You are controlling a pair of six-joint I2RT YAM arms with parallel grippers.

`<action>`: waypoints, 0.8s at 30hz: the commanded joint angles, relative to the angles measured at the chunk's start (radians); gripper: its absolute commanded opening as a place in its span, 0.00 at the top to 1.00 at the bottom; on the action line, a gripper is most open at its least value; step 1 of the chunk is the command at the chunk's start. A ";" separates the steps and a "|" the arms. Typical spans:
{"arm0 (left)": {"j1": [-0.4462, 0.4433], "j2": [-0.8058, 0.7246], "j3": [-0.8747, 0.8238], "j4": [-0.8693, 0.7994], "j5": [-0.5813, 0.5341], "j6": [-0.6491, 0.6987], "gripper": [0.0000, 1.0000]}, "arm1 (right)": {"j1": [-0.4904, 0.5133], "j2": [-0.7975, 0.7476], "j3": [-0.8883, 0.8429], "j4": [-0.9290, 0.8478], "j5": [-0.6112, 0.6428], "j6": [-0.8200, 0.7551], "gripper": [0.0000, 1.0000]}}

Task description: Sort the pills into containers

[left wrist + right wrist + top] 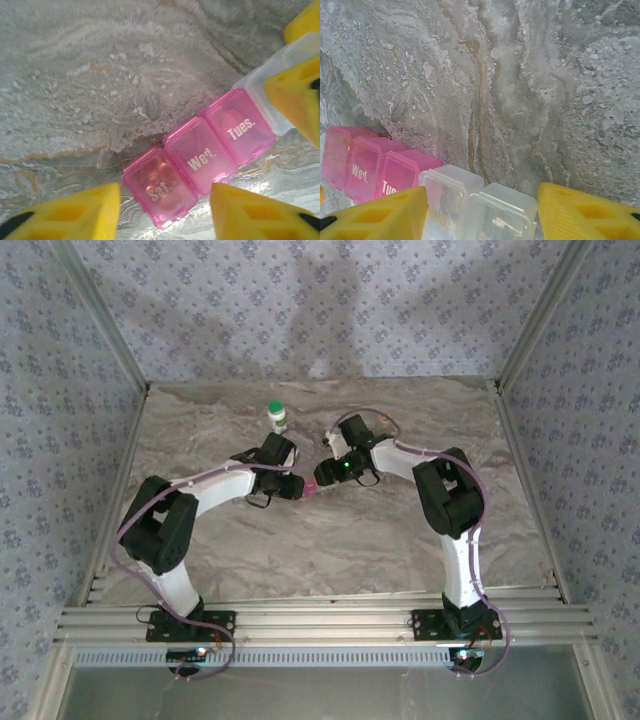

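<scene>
The pink-and-clear strip pill case [200, 155] lies on the marble table [100, 75] with its lids down. Orange pills [161, 172] show through the "Sat." lid. My left gripper [165, 195] is open, its yellow fingers on either side of the "Sat." end without touching it. My right gripper [482, 195] stands open over the clear end of the case [470, 200]; one of its fingers [295, 95] covers part of a clear compartment. In the top view both grippers [298, 486] [328, 476] meet over the case [316, 491] at mid-table. A white bottle with a green cap [277, 417] stands upright behind them.
The marble table [330, 540] has patterned walls on three sides and an aluminium rail [320, 622] at the near edge. The bottle stands close behind the left arm's wrist.
</scene>
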State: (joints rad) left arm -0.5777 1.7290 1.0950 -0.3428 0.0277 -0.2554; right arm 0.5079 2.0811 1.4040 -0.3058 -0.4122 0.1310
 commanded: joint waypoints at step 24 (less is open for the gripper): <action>0.048 0.117 0.135 -0.090 0.245 0.830 0.38 | -0.033 0.074 -0.049 -0.117 -0.093 0.008 0.43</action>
State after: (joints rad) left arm -0.5236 1.8214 1.1969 -0.3534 0.2409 0.5106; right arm 0.4744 2.0956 1.4036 -0.2981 -0.4957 0.1310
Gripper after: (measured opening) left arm 0.618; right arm 0.571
